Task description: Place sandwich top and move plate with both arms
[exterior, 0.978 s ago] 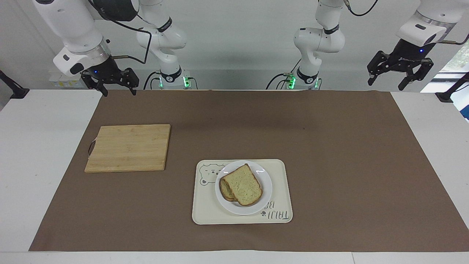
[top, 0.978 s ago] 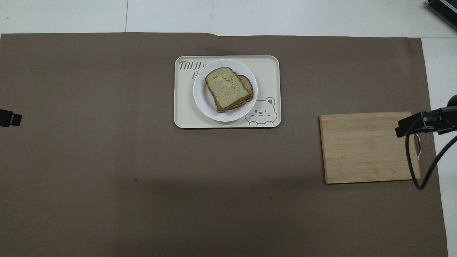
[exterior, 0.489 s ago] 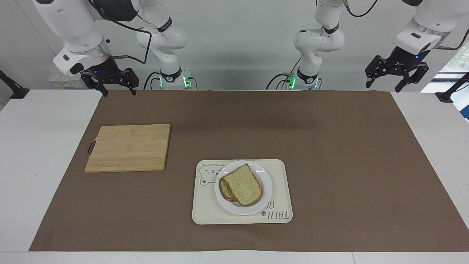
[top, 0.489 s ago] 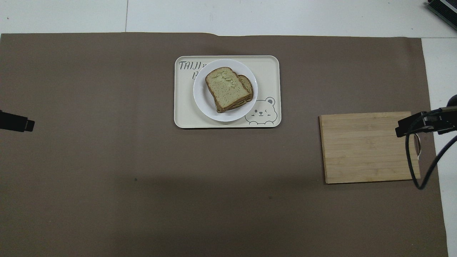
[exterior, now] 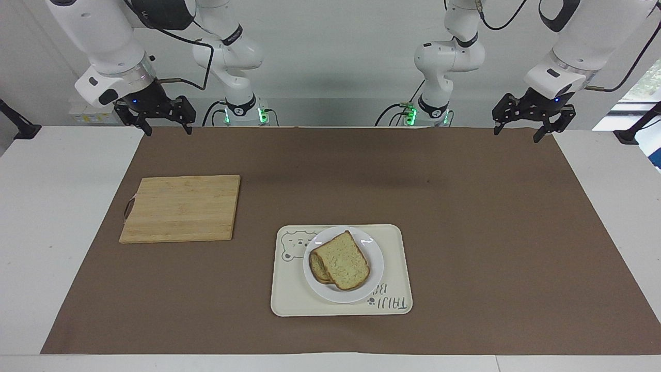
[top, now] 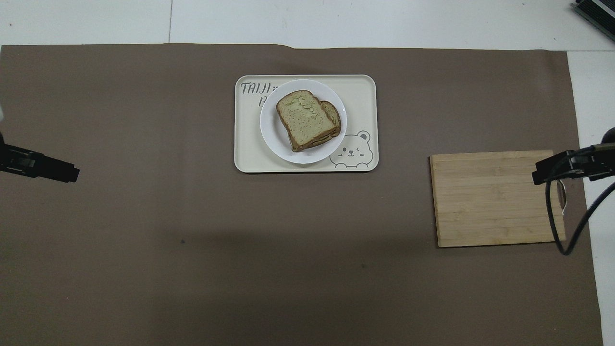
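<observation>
The sandwich top (exterior: 343,261) (top: 304,117), a pale speckled slice with brown crust, lies on another slice (exterior: 316,269) whose edge sticks out beside it. Both rest on the small white plate (exterior: 374,268) (top: 269,132). The plate sits on a cream tray (exterior: 396,243) (top: 361,91) with a bear drawing. My left gripper (exterior: 516,134) hangs open and empty over the brown mat's left side. My right gripper (exterior: 169,130) is also open and empty, above the cutting board's handle end by the right arm's base.
A bamboo cutting board (exterior: 181,208) (top: 495,198) lies toward the right arm's end, nearer to the robots than the tray. A brown mat (exterior: 465,232) covers most of the white table. Two smaller white arms with green lights stand between the two bases.
My left gripper has moved further inward over the mat's left side and reaches further into the overhead view. The right arm, bread, plate and tray have not moved.
</observation>
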